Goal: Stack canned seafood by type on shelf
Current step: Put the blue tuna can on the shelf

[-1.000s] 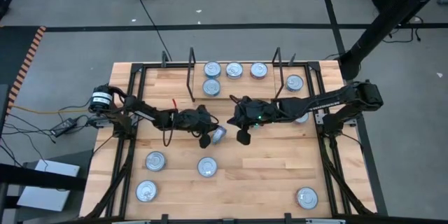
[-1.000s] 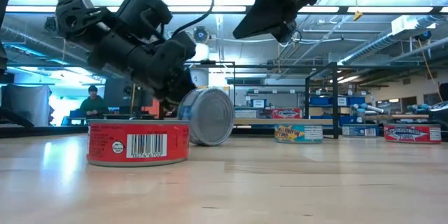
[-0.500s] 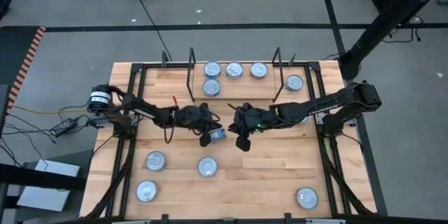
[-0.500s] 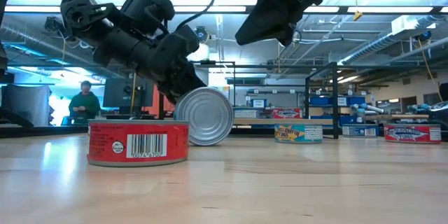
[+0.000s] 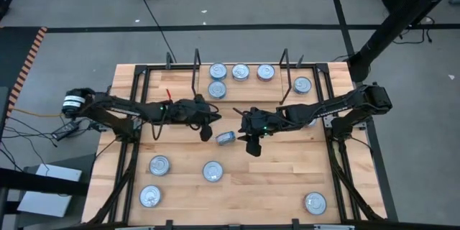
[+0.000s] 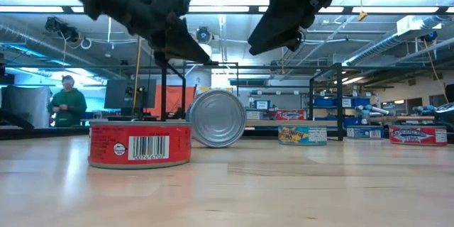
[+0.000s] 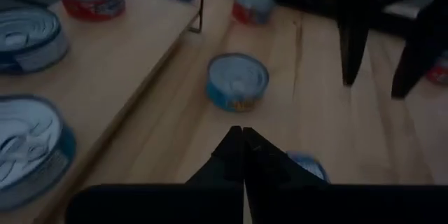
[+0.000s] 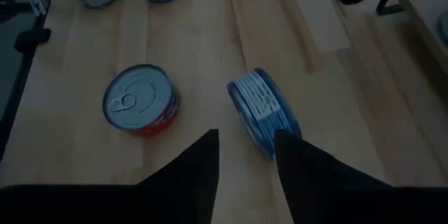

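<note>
— Where are my arms?

— I have both reaching in toward the middle of the table from opposite sides, forearms raised and sloping down, wrists facing each other with a gap between them.

— And my left gripper?

— Its fingers are pressed together into one dark point, nothing between them. From table height it hangs in the air, angled downward.

— My right gripper?

— Its two fingers stand apart with a clear gap, nothing clamped. From table height I see it raised too, tilted down, a little higher than the left one.
</note>
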`<state>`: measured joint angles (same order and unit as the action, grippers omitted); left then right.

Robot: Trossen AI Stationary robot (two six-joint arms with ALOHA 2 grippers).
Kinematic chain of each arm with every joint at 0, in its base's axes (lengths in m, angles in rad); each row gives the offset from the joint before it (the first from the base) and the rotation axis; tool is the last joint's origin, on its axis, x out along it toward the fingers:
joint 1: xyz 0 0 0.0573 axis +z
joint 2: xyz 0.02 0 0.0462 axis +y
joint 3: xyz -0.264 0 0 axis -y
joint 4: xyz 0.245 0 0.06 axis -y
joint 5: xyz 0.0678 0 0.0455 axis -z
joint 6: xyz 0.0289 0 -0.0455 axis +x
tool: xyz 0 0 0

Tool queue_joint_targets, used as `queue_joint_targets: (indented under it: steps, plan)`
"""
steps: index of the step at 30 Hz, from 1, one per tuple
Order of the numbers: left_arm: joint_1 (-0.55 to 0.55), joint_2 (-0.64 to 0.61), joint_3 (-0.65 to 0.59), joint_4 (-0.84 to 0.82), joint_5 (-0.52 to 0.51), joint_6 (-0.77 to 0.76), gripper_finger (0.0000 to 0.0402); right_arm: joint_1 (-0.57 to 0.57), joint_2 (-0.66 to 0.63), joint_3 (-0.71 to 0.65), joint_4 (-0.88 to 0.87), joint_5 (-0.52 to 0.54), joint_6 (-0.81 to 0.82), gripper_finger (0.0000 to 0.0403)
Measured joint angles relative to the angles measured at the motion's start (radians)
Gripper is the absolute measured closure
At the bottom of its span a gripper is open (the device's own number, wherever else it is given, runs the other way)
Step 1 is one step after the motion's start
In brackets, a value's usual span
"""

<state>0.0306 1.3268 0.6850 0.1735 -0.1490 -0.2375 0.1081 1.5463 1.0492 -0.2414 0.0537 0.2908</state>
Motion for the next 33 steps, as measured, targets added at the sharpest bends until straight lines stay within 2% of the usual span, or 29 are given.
queue_joint_targets:
  steps: [5,10,15,19,25,29,33]
  plan:
    - [-0.020,-0.004,0.106,-0.267,0.000,0.004,0.0384,0.000,0.000,0.000,0.011,0.005,-0.058,0.0256]
    - [-0.047,0.002,0.198,-0.464,0.006,0.024,0.0355,0.000,0.000,0.000,0.023,0.004,-0.101,0.0255]
    - [-0.053,0.002,0.221,-0.460,0.016,0.007,0.0322,0.005,0.005,0.000,0.033,0.009,-0.045,0.0257]
    - [-0.040,0.009,0.197,-0.424,0.022,0.024,0.0299,0.021,0.006,-0.011,0.045,0.060,-0.025,0.0256]
    - [-0.038,0.037,0.163,-0.412,0.127,0.066,0.0281,0.048,0.006,-0.013,0.046,0.082,-0.045,0.0249]
    - [-0.058,0.054,0.162,-0.397,0.161,-0.003,0.0268,0.062,0.006,-0.010,0.042,0.077,-0.054,0.0235]
    - [-0.081,0.060,0.164,-0.371,0.145,-0.107,0.0245,0.066,0.006,-0.009,0.023,0.055,-0.022,0.0216]
